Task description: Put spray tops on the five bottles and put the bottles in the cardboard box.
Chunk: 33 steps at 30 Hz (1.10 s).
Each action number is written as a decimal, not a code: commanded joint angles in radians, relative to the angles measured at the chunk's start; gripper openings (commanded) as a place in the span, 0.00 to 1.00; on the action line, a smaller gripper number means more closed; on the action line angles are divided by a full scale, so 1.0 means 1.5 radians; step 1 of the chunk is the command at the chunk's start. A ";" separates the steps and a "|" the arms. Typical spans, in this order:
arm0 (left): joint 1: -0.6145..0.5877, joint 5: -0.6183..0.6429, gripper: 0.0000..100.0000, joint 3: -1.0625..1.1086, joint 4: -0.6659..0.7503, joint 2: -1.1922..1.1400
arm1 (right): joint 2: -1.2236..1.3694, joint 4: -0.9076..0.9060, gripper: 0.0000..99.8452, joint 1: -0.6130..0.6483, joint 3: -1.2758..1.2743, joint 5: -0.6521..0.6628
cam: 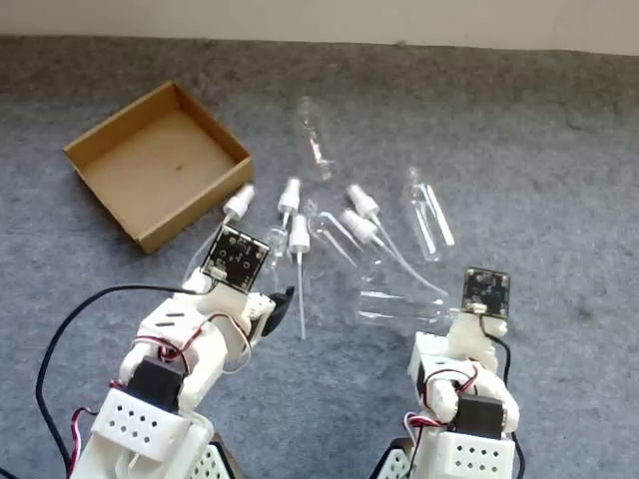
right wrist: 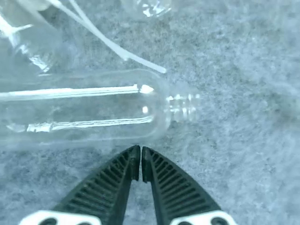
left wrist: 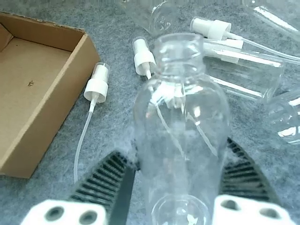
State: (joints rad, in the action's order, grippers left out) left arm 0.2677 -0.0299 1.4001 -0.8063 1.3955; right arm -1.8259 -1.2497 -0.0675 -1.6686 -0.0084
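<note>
Closest to us, between the jaws of our left gripper (left wrist: 178, 157), sits a clear bottle (left wrist: 180, 108) with its open neck pointing away; the jaws press on both its flanks near the base. Our right gripper (right wrist: 140, 157) has its jaws closed on nothing, the tips just short of a second bottle (right wrist: 84, 110) lying on its side. We judge these bottles light, thin-walled and slick, likely to squirm or dent under a hard squeeze. The wide body is the place to hold, leaving the threaded neck free. Beyond lie the spray tops (cam: 299, 235), loose among more bottles. Their thin tubes look bendy, so we would take them by the white head. Farther left stands the cardboard box (cam: 200, 208), no bottle in it yet. Everything rests on grey carpet (cam: 559, 150), soft and grippy, ending at a pale strip (cam: 399, 20).
</note>
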 commanded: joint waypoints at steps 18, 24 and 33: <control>-0.006 0.006 0.15 0.140 0.018 0.285 | -0.008 0.329 0.02 -0.205 -0.086 0.012; -0.006 0.006 0.15 0.140 0.019 0.285 | -0.008 0.330 0.02 -0.203 -0.078 0.164; -0.006 0.002 0.15 0.141 0.019 0.285 | -0.004 0.295 0.03 -0.200 0.049 0.270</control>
State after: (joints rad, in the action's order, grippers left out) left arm 0.2677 -0.0299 1.6164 -0.8032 1.8128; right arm -1.8259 -0.7833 -0.3621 -1.6686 0.3353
